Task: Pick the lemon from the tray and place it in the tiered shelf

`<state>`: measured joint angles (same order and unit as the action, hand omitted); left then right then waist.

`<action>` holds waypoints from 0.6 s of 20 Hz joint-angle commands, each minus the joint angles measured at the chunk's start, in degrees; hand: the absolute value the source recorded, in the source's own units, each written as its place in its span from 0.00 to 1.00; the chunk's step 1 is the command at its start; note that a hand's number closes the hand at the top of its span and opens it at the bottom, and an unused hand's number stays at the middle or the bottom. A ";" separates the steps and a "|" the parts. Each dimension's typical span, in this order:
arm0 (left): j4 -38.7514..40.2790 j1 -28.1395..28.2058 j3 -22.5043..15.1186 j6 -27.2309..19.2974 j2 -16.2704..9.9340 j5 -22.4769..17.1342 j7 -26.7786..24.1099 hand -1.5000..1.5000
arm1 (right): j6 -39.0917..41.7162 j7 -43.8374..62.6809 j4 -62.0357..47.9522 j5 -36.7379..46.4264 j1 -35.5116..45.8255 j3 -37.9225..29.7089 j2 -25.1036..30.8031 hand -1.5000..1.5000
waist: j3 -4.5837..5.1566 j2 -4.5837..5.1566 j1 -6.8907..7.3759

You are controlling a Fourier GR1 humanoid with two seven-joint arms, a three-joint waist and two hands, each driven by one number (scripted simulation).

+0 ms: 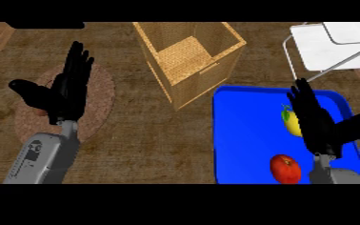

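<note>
Small yellow lemon lying on flat blue tray, near straight open fingers of right robot hand, not picked up, white wire tiered shelf waiting, left robot hand open, empty.

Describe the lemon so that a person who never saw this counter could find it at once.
Find the blue tray at the counter's right. The lemon lies on it, beside the right hand. It is yellow with a green tip; the other fruit, nearer the robot, is red.
</note>
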<state>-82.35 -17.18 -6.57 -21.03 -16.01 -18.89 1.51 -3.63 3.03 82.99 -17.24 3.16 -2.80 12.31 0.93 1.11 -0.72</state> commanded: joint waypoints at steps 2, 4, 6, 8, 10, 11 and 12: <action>1.50 1.22 -2.01 2.96 -1.37 1.67 -1.04 0.50 | 13.77 -1.84 3.18 -6.69 7.88 1.95 2.36 1.00 | -1.02 -1.00 1.64; 0.36 0.84 -4.18 5.07 -3.96 3.18 0.65 0.50 | 22.13 -4.62 6.41 -11.22 13.68 2.55 3.69 1.00 | -1.47 -1.43 3.98; 0.35 0.50 -5.55 6.49 -5.18 4.47 0.34 0.50 | 28.91 -7.37 10.11 -14.74 18.67 4.68 3.07 1.00 | -1.75 -1.75 5.94; -0.12 1.33 -5.94 8.22 -6.53 4.20 1.14 0.50 | 27.79 -5.06 4.08 5.65 16.56 2.77 22.52 1.00 | -0.89 -0.37 4.29; -1.85 3.16 -7.12 10.31 -6.94 3.92 0.78 0.50 | 38.26 -9.76 -5.24 -0.42 16.02 2.66 22.68 0.00 | -1.20 0.00 4.74; -1.52 2.55 -6.69 9.69 -7.32 4.32 1.29 0.50 | 43.21 -11.91 -7.85 -2.46 15.90 2.80 23.51 0.00 | -1.28 0.20 4.76; -3.57 3.55 -6.69 11.59 -8.39 2.87 2.60 0.50 | 48.13 -14.17 -7.19 -3.55 14.92 3.75 24.52 0.00 | -1.30 -0.32 4.62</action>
<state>-83.66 -14.85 -12.51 -12.55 -22.20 -15.32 2.70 30.78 -5.78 81.37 -19.26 17.83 0.18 30.93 -0.18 0.65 3.57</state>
